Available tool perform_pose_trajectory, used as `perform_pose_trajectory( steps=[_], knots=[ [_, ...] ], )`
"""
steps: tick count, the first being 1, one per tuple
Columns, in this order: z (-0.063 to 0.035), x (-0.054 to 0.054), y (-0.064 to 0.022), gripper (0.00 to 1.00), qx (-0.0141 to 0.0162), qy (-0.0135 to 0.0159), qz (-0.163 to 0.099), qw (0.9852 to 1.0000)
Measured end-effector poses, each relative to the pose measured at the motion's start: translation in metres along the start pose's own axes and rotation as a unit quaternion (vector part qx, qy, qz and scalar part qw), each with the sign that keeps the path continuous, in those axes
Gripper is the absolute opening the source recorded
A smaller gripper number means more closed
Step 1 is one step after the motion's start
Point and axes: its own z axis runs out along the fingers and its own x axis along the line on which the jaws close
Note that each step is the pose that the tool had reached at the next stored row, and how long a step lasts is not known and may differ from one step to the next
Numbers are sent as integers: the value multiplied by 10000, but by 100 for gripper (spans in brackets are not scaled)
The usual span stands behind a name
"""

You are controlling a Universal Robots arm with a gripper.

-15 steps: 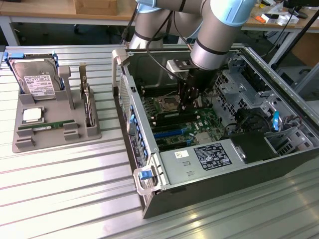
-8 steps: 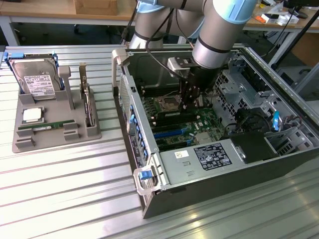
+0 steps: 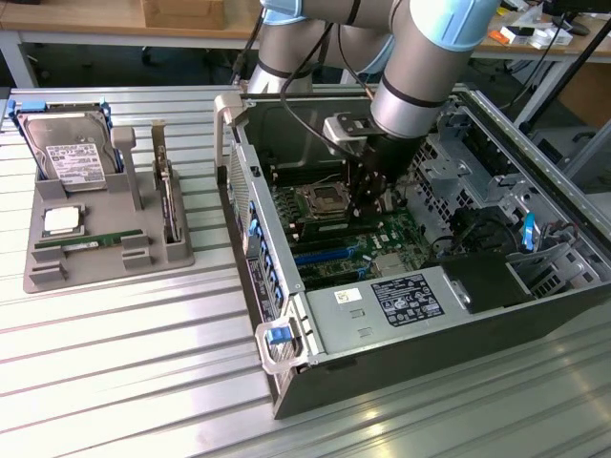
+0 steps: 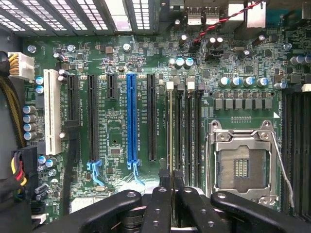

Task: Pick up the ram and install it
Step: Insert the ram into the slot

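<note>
The ram (image 4: 170, 131) shows edge-on as a thin pale line running out from between my fingers. It lies along the outermost of the black memory slots (image 4: 187, 131), beside that slot's white latch; whether it is seated I cannot tell. My gripper (image 4: 171, 177) is shut on its near end. In the exterior view my gripper (image 3: 368, 212) reaches down inside the open computer case (image 3: 286, 315). Its tip is just beside the processor socket (image 3: 320, 200), with the green ram (image 3: 326, 230) low over the motherboard.
The empty silver processor socket (image 4: 240, 165) sits close beside the slots, and blue and black expansion slots (image 4: 131, 116) lie on the other side. On the exterior view's left, a grey tray (image 3: 105, 262) holds a hard drive (image 3: 65, 153), a square chip (image 3: 60, 221) and another green stick (image 3: 81, 243).
</note>
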Motion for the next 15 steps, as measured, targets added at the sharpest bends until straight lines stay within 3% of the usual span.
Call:
perform_pose_trajectory(
  steps=[15],
  knots=[
    [51, -43, 6, 12, -4, 4, 1, 10000]
  ],
)
